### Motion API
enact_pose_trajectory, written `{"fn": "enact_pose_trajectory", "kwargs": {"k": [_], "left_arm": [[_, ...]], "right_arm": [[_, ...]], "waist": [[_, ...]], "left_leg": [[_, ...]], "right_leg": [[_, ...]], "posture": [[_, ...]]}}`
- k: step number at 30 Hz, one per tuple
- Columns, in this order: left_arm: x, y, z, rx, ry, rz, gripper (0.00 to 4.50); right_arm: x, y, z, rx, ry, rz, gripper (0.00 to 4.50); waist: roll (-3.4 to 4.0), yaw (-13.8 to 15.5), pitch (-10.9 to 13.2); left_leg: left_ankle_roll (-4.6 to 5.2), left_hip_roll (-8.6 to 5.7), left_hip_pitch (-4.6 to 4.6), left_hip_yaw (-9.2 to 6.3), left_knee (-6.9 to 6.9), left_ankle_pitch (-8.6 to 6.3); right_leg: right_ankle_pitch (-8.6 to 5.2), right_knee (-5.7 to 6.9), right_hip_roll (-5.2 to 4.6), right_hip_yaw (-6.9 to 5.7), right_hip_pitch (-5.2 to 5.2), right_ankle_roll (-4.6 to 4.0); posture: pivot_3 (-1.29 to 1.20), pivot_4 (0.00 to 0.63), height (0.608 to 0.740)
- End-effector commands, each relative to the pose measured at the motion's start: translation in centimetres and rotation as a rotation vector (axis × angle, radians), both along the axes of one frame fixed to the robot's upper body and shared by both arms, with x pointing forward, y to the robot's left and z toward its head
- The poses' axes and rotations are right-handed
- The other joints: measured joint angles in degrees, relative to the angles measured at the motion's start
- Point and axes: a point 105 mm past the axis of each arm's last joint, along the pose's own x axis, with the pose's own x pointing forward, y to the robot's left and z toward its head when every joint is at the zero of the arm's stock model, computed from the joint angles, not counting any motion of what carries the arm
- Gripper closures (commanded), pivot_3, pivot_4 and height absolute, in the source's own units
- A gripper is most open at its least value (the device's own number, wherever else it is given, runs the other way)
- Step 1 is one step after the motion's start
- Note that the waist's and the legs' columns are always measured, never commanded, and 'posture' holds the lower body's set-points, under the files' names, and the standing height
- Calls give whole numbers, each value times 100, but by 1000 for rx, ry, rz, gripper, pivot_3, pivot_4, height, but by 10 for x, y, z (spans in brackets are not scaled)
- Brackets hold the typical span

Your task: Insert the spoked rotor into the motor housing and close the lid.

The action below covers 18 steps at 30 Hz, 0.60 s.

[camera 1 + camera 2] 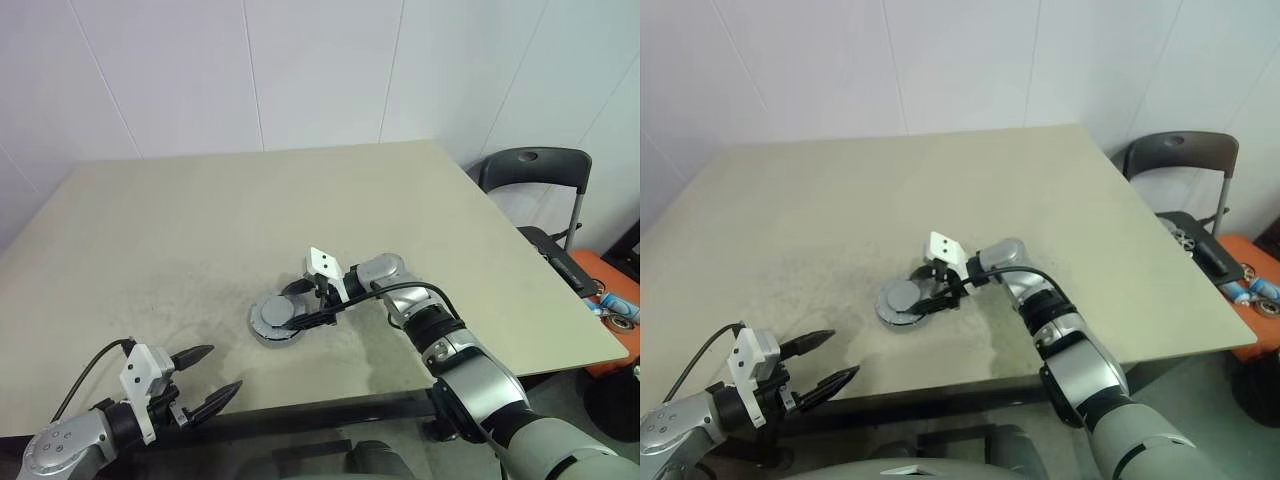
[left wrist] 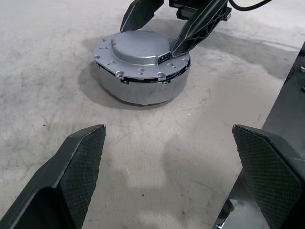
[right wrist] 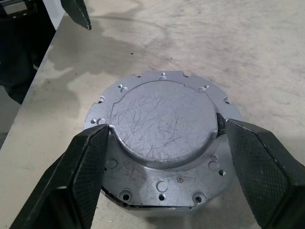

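The motor housing (image 2: 143, 90), a short grey metal cylinder, stands on the table near the front. The lid (image 2: 140, 47) lies flat on top of it, a silver disc with a notched edge and a raised round centre. My right gripper (image 3: 164, 129) reaches in from the right, and its two fingers press against opposite sides of the lid's raised centre. My left gripper (image 1: 222, 368) hovers open near the table's front edge, to the left of the housing and well apart from it, with nothing between its fingers. The spoked rotor is hidden.
The beige table (image 1: 250, 220) stretches wide and bare behind and to the left of the housing. A dark chair (image 1: 535, 170) stands off the table's right side. Blue items (image 1: 615, 300) lie on an orange surface beyond the right edge.
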Motion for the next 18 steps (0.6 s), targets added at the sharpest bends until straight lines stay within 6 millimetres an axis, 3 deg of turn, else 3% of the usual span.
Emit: {"fn": "enact_pose_trajectory", "kwargs": {"k": [1, 18], "left_arm": [[2, -2, 8, 6, -32, -22, 0], [1, -2, 7, 4, -29, -22, 0]], "right_arm": [[2, -5, 0, -22, -8, 2, 965], [1, -10, -4, -53, -25, 17, 965]], "waist": [[0, 1, 0], [0, 5, 0]], "left_leg": [[0, 0, 0, 0, 0, 0], [0, 0, 0, -2, -1, 0]], "right_leg": [[0, 0, 0, 0, 0, 0], [-2, -6, -3, -2, 3, -3]], "posture": [[0, 0, 740], [0, 0, 740]]}}
